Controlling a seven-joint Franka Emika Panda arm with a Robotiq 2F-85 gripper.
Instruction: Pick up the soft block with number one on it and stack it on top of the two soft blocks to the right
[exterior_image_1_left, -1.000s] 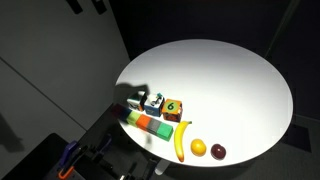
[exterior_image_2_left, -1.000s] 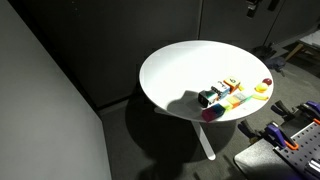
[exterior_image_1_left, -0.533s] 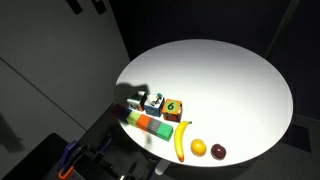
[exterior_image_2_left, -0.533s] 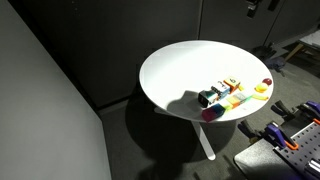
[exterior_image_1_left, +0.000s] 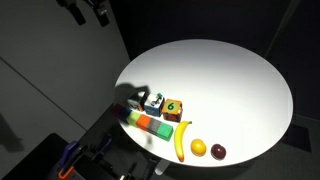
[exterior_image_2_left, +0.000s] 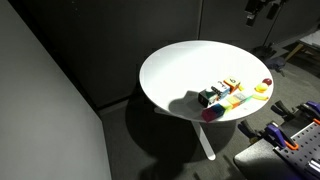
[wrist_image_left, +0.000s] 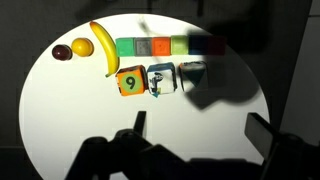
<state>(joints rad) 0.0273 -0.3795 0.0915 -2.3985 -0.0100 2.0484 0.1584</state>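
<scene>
1. hovering high over the table (exterior_image_1_left: 250, 60), with the gripper (wrist_image_left: 197, 125) spread wide and grasping nothing; judging this the approach step.
2. spotting the soft block with number one (wrist_image_left: 192, 76) in shadow on the table, just beside the two soft blocks (wrist_image_left: 158, 80).
3. next, probably needing a straight descent, pinching its sides, then lifting.

In the wrist view, the table (wrist_image_left: 70, 110) is bare from 3 through 6 to 9 o'clock. At 12, the long bar (wrist_image_left: 150, 46) and the banana (wrist_image_left: 103, 45) hem in the cube row (wrist_image_left: 160, 79).
</scene>
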